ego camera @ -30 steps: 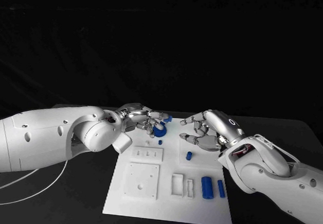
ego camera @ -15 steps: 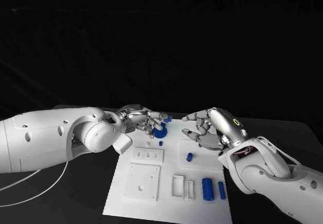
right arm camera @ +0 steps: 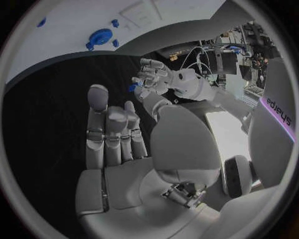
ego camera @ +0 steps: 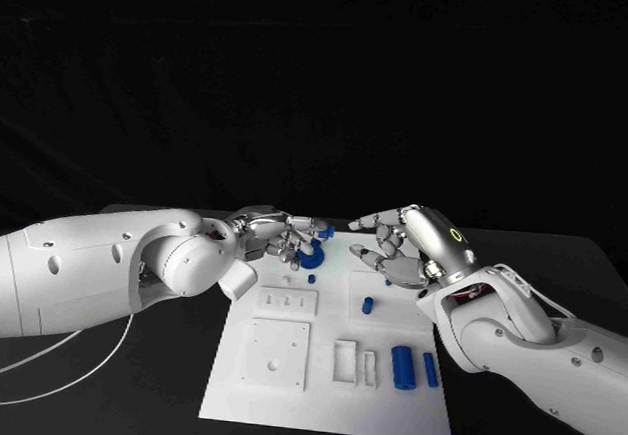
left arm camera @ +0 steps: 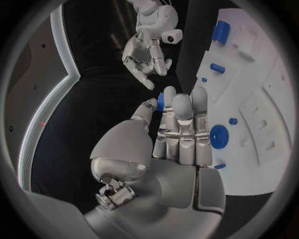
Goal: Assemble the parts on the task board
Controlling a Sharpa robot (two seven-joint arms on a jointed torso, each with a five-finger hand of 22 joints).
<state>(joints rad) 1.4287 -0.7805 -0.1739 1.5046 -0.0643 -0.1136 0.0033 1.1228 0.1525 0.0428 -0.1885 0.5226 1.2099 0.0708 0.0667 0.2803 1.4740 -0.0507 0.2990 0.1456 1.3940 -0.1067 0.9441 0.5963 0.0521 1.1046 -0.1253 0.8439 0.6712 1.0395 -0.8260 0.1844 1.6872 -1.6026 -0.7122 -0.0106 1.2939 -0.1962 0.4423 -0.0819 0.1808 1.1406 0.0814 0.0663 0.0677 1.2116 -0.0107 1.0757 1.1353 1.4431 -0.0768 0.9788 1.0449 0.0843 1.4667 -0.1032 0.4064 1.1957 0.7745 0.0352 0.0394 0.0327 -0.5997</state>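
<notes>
Blue plastic, a small piece, sits pinched between the thumb and a fingertip of my left robot hand, which hangs over the far edge of the white task board. The piece is too small for me to tell its long axis. My right robot hand hovers just beside it, also over the far edge. It holds nothing, its fingers are loosely spread, and its fingertips are turned toward the pinched piece without touching it.

What matters for the next move, as I judge it, is the round blue part. It lies on the board just below my left fingertips, on the side nearer to me, so the left robot hand is plainly the nearer one to it. If the pinched piece belongs there, the way is short and downward.

In the head view I count seven blue parts:
- one pinched piece
- one round part
- one tiny peg just beside the round part, toward the board's middle
- one short cylinder near the middle of the board
- one small bit on the board just below my right fingertips
- two longer cylinders, a thick cylinder and a thin cylinder, lying side by side toward the near right corner with their long axes running from the near edge to the far edge

The wrist views hint at one or two more tiny blue bits that I cannot count surely. The board lies in the middle of the black tabletop.
</notes>
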